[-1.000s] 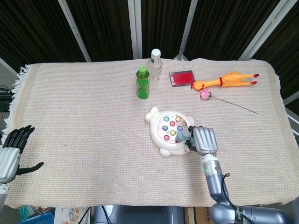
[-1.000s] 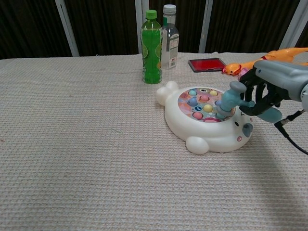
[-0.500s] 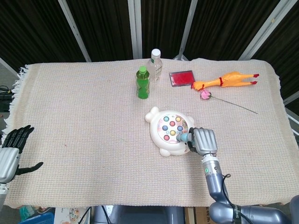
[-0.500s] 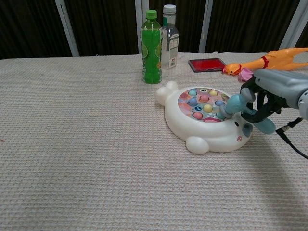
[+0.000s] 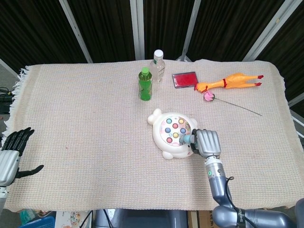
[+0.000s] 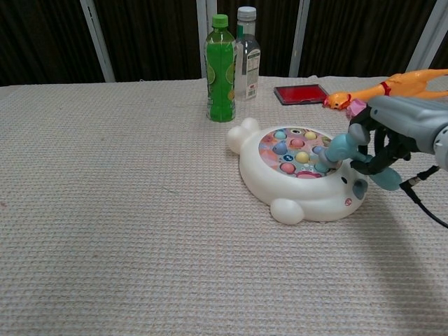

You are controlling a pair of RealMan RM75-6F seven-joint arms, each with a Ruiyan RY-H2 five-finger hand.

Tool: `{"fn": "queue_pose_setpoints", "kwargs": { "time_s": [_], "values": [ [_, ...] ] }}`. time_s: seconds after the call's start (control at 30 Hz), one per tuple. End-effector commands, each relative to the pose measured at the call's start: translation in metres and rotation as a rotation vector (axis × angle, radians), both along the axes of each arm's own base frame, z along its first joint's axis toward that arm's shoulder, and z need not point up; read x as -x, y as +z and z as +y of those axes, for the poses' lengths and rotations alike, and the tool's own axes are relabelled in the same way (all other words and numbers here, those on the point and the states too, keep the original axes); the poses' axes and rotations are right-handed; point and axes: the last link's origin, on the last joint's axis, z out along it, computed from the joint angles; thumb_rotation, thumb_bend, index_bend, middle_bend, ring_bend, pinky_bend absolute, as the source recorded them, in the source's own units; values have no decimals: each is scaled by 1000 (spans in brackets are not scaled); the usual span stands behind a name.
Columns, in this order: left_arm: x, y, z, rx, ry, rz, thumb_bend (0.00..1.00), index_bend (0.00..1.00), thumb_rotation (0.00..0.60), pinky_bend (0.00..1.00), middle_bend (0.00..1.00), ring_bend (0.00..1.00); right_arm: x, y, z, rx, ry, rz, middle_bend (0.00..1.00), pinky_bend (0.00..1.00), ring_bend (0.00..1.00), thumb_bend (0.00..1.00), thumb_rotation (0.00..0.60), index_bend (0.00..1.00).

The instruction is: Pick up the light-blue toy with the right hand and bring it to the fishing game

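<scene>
The right robot hand (image 6: 381,143) grips the light-blue plastic toy (image 6: 341,148), its fingers wrapped round the handle — the toy's tip rests on the right edge of the white, round fishing game with coloured knobs (image 5: 171,133). The game sits on the beige woven cloth covering the table (image 5: 85,118). The left robot hand (image 5: 13,151) hangs at the table's left edge, fingers spread and holding nothing — well apart from the game.
</scene>
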Motion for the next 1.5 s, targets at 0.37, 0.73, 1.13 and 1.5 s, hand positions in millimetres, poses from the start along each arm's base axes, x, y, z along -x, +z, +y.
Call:
{"fn": "queue_pose_setpoints", "kwargs": {
  "time_s": [0.37, 0.73, 1.13, 1.5],
  "values": [
    [0, 0, 0, 0, -1, -1, 0, 0, 600, 0, 0, 0, -6, 0, -2, 2, 22, 65, 680, 724, 562, 707, 600, 845],
    [0, 0, 0, 3, -1, -3, 0, 0, 600, 0, 0, 0, -8, -4, -1, -35, 20, 218, 680, 724, 562, 707, 600, 847],
    [0, 1, 0, 1, -2, -4, 0, 0, 600, 0, 0, 0, -10, -7, 1, -55, 8, 268, 683, 724, 565, 707, 600, 848],
    [1, 2, -1, -3, 1, -8, 0, 0, 600, 0, 0, 0, -4, 13, -3, -12, -15, 272, 683, 724, 565, 707, 600, 848]
  ]
}}
